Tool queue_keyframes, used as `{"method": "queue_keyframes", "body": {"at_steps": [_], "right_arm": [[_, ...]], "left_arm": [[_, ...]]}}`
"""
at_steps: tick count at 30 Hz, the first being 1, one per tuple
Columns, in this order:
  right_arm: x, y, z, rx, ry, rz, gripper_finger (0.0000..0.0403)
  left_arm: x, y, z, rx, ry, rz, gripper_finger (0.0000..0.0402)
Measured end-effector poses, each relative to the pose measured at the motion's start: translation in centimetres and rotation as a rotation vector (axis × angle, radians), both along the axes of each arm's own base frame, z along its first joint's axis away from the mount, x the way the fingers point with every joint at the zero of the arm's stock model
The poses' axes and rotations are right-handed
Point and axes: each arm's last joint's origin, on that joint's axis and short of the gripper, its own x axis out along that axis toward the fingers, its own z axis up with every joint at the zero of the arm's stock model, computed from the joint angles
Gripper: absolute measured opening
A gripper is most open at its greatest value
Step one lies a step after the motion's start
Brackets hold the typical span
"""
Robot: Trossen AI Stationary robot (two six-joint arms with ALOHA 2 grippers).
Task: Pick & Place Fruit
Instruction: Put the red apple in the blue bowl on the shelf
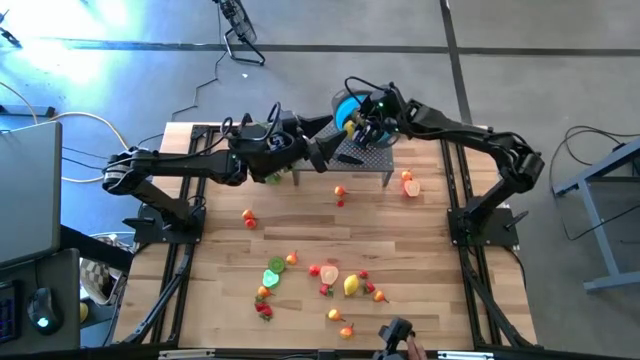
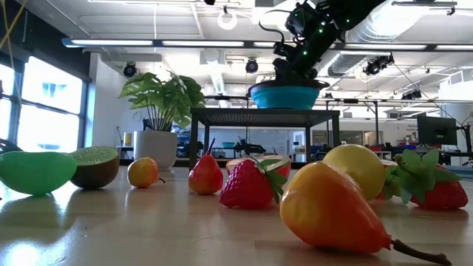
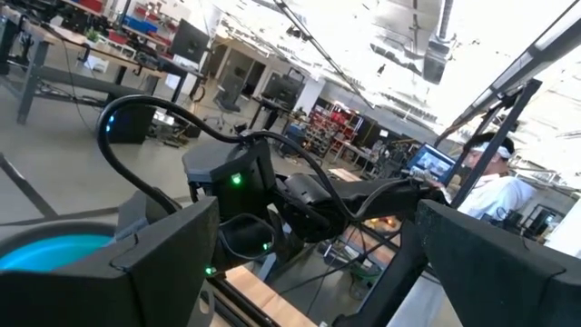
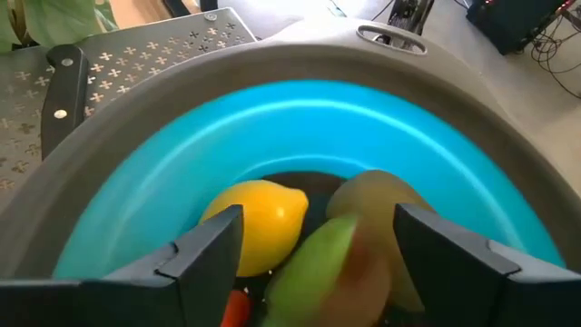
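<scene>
Fruit [image 4: 318, 268], green, lies aslant between right claw [image 4: 318, 245] fingers.

I see most of the fruit [image 1: 330, 283] scattered loose across the lower middle of the high view: a yellow lemon [image 1: 351, 285], a green lime half [image 1: 273, 266], red strawberries, small orange pieces. Two more pieces lie at centre right. In the right wrist view, a second lemon [image 4: 259, 222] rests inside the blue bowl [image 4: 163, 177], beside a blurred green-red piece [image 4: 313, 272].
</scene>
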Motion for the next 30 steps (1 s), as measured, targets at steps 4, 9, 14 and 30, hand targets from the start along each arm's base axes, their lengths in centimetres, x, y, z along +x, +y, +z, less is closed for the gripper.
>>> {"method": "queue_keyframes", "body": {"at_steps": [4,9,14,30], "right_arm": [[0.0,0.0,0.1,-0.008,0.003,0.005,0.0287],[-0.8,0.6,1.8,-0.061,-0.024,0.016,0.0271],[-2.0,1.7,4.2,-0.103,-0.097,0.033,0.0254],[-6.7,8.0,10.6,-0.047,-0.349,0.354,0.0161]], "left_arm": [[0.0,0.0,0.0,0.0,0.0,0.0,0.0365],[0.0,0.0,0.0,0.0,0.0,0.0,0.0365],[0.0,0.0,0.0,0.001,0.0,0.0,0.0365],[0.0,0.0,0.0,-0.002,0.0,0.013,0.0364]]}}
